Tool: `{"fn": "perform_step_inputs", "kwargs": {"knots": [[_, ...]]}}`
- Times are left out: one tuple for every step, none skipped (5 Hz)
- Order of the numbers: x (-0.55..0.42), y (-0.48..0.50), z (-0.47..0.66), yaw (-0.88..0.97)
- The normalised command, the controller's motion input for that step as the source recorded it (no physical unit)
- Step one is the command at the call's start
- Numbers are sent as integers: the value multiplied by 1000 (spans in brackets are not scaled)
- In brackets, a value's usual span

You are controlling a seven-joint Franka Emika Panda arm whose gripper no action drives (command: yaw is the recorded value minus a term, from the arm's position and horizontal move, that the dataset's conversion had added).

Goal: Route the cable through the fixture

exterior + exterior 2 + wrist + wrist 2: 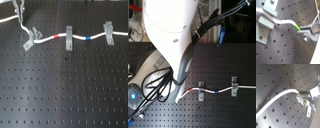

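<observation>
White cable point(284, 22) is pinched at its green band by the hand point(303, 28), beside the fixture point(31, 37).

Lab/robotics bench: black perforated optical breadboard point(65, 95) w/ bolted grey clips point(108, 31), robot arm point(170, 30) + wiring.

The gripper point(20, 11) hangs from above, jaws pinched closed on the cable point(286, 22).

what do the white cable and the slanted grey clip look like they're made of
The thin white cable with coloured bands looks like flexible plastic-sheathed cord: smooth, and it bends in soft curves. The small grey forked clip set askew looks like matte bare metal, probably aluminium: flat dull-grey faces with crisp edges in the first wrist view.
</observation>
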Motion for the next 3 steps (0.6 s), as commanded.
{"fn": "perform_step_inputs", "kwargs": {"knots": [[-231,-79,-1,11],[-375,-109,14,34],[-245,-76,10,37]]}}
